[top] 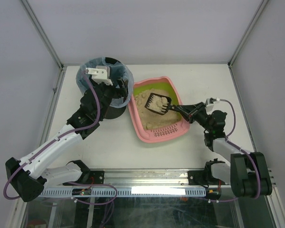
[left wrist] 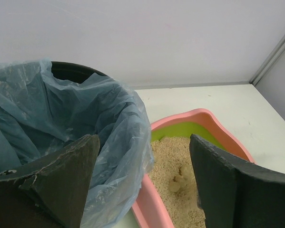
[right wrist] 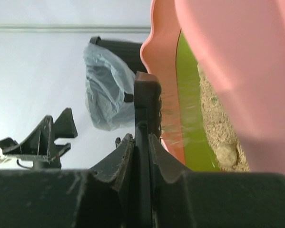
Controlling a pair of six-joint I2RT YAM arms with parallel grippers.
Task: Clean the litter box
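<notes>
On the table (top: 99,142), litter box (top: 165,134): sitting just beside the bin (top: 116,113), clumps (left wrist: 179,178) lying in its sand.
Risk: scoop (top: 157,103) could be tipping on the way over, spilling sand between box and bin.
Right claw (top: 179,109): clamping the scoop's handle.
Left claw (left wrist: 144,183): gaping wide, holding nothing, hovering by the bin's rim.

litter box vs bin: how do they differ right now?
Litter box: shallow pink rounded-rectangular tray, lime-green inner rim; bin: taller, round, black, lined with a blue bag. Litter box holds tan litter, scoop over it; bin's contents aren't visible. Both are open-topped, side by side.
</notes>
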